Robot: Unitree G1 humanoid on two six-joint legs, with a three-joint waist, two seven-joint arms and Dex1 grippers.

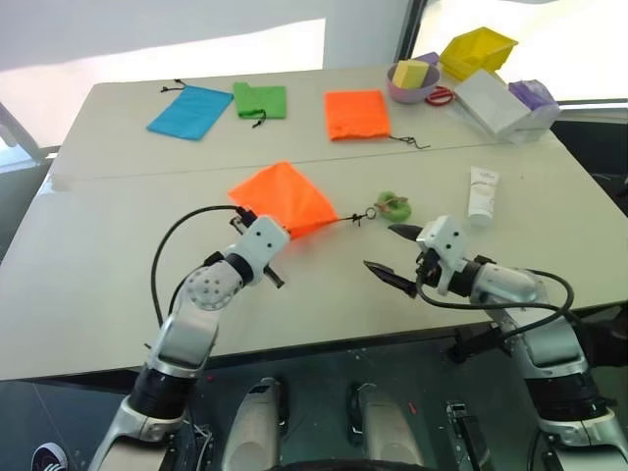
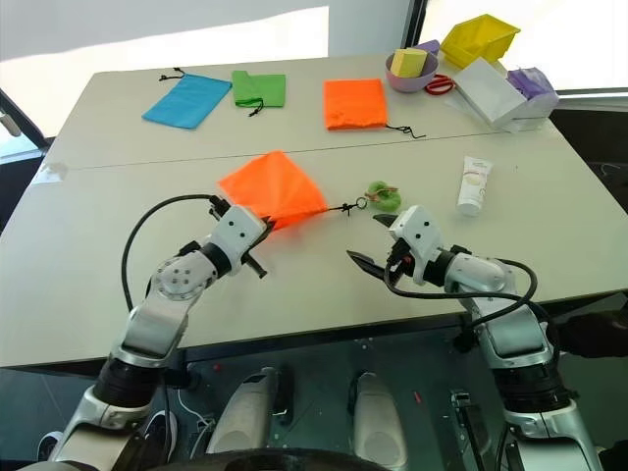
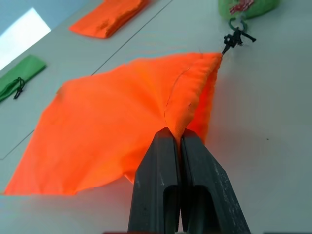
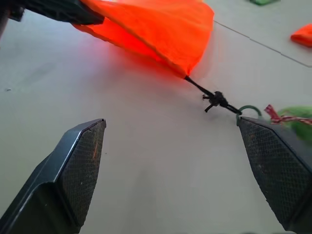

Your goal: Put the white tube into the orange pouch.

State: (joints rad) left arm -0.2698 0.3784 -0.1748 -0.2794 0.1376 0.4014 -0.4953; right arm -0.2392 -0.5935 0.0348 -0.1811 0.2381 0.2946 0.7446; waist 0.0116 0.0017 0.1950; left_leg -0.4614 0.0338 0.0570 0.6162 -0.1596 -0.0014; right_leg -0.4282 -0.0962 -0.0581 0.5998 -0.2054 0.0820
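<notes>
The left end effector [image 3: 175, 141] is clamped shut on an edge of the bright orange fabric drawstring pouch [image 1: 285, 199]. The right end effector [image 1: 391, 255] gapes wide, empty; the small flat white squeeze tube [image 1: 482, 193] lies just beyond it on the pale table [image 1: 88, 265].

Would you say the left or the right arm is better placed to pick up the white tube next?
Probably the right: the right gripper is open and nearer the white tube, while the left gripper is shut on the orange pouch.

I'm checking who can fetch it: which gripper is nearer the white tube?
Right. The right gripper hangs open just short of the white tube; the left gripper is farther off, pinching the orange pouch.
</notes>
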